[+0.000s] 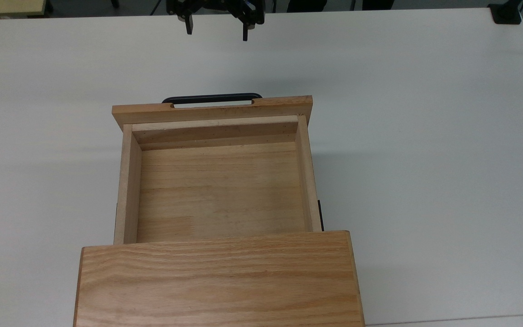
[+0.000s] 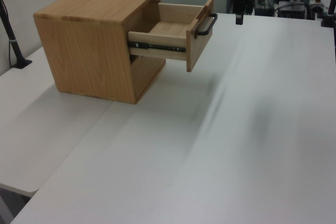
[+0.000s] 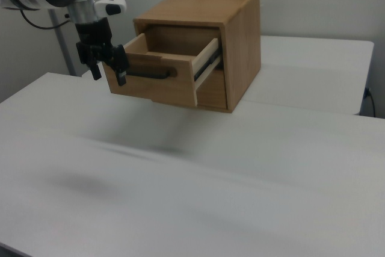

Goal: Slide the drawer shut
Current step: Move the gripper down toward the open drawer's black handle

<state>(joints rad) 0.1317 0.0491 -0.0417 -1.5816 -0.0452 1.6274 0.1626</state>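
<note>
Gripper [image 1: 216, 31] open, empty, at table [image 1: 425, 113] far edge; drawer [image 1: 216, 181] handle [image 1: 211, 98] lay straight ahead, slide axis in line.

No readable text, labels, brands, numbers or signs showing anywhere.
</note>
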